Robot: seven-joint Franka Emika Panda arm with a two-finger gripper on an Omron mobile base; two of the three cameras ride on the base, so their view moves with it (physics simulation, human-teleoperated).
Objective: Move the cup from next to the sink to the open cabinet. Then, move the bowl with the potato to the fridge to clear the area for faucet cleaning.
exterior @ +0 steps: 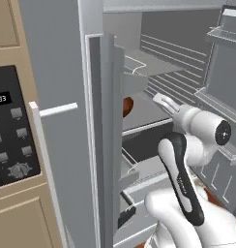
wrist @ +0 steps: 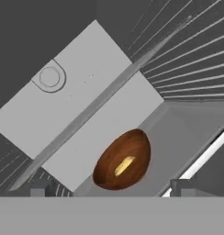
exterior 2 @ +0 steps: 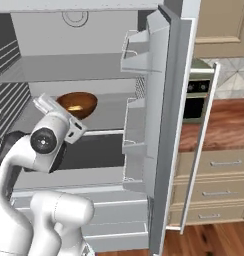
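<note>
Fridge stands with both doors swung wide, door shelves facing out, so the arm has a straight reach to the inner shelves; wooden bowl sits upright on a middle shelf, toward the back, resting on its own base with nothing gripping it; pale potato lies inside it, low in the hollow, so it cannot roll off; fingers are spread wide, one dark tip to either side of the bowl in the hand view and apart from its rim, holding nothing; gripper points at the shelf from just in front; in the left base view a brown sliver of the bowl peeps past the door edge; judgement: the bowl reads as delivered, and a clear retreat is what remains.
</note>
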